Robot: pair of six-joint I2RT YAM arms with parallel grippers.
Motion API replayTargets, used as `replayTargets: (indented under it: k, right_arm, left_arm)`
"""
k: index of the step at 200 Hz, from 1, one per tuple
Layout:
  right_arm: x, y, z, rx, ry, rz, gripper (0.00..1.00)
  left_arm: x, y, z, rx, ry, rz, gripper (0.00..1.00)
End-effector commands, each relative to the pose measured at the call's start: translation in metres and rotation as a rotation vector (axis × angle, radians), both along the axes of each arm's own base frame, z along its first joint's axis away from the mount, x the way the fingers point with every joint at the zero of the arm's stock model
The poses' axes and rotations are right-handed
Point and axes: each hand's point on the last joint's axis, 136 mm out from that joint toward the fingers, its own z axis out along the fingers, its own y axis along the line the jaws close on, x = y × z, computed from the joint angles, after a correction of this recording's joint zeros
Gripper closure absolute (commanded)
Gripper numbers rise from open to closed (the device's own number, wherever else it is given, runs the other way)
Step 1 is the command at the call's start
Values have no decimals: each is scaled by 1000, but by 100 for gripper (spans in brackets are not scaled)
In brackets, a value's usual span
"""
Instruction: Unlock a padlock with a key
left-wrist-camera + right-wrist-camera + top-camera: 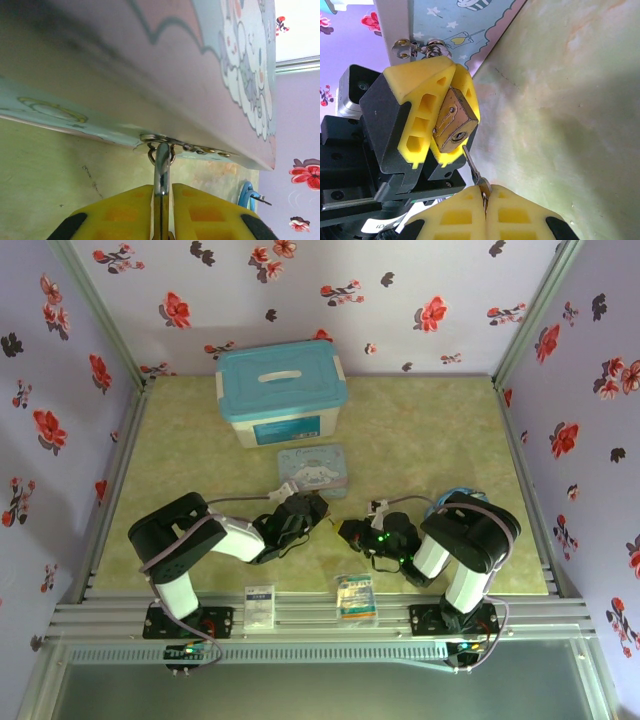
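The key (pixel 472 165) head is buried in the right gripper (pixel 485 199) (tip entering the padlock (pixel 453 122): unclear).

"ID" on the white arm label, other print too blurred

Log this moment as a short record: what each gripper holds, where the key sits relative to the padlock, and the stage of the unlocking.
Left gripper: shut on the padlock
Right gripper: shut on the key
Key tip: right by the keyhole, not inserted
Shackle: at the latch of the cartoon tin
Stage: key not yet in the lock
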Motion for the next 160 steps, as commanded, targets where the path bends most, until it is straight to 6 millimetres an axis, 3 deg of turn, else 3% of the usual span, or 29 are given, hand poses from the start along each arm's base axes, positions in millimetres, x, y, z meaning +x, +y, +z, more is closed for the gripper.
replayTargets:
  k: [1,61,104,160]
  right_arm:
    - [4,7,12,23,-59,15,100]
    - [14,20,21,51,-82,40,100]
    - [20,18,10,36,-55,28,100]
    - [28,10,19,53,-74,4,100]
  left_arm:
    - [8,-6,15,-68,-39,11,100]
    - [9,-9,20,-90,-47,7,100]
    - [6,-9,19,-102,-42,4,100]
    - [3,-9,17,-132,-33,8,100]
